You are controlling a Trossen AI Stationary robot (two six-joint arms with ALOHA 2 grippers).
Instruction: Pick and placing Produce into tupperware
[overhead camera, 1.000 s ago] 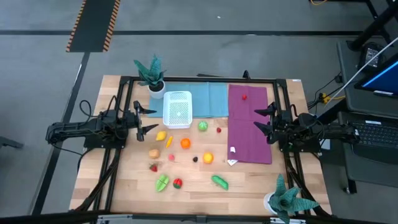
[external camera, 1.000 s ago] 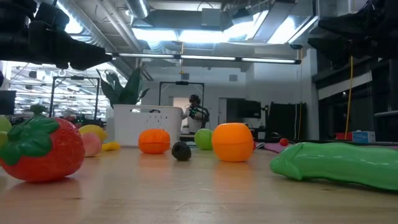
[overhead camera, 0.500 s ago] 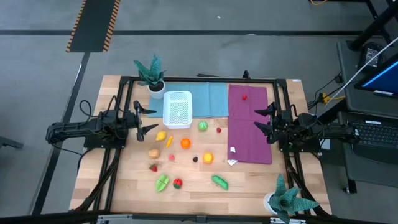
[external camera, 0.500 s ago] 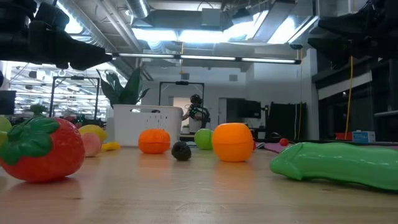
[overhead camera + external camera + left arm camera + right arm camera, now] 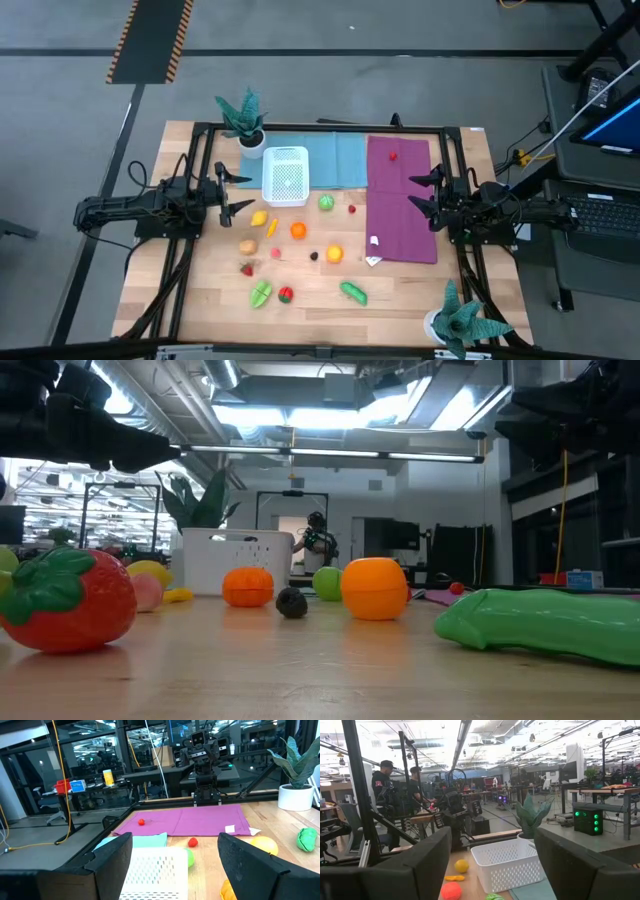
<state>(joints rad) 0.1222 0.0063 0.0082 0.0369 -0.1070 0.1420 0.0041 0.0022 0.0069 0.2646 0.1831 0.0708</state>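
Note:
The white tupperware (image 5: 285,175) stands on a teal cloth (image 5: 335,160) at the table's far middle and holds nothing that I can see. The produce lies loose on the wood in front of it: a green apple (image 5: 326,202), an orange (image 5: 297,230), a lemon (image 5: 259,218), a tomato (image 5: 286,294), a green cucumber (image 5: 352,292) and several more. One small red piece (image 5: 393,155) lies on the purple cloth (image 5: 400,200). My left gripper (image 5: 240,193) hovers open at the table's left, pointing level at the tupperware (image 5: 155,870). My right gripper (image 5: 413,193) hovers open at the right, above the purple cloth.
A potted plant (image 5: 243,120) stands by the tupperware's far left corner, and another (image 5: 460,320) at the near right corner. A white tag (image 5: 374,243) lies at the purple cloth's near edge. Black frame rails (image 5: 200,250) run along both sides. People stand in the room beyond (image 5: 385,785).

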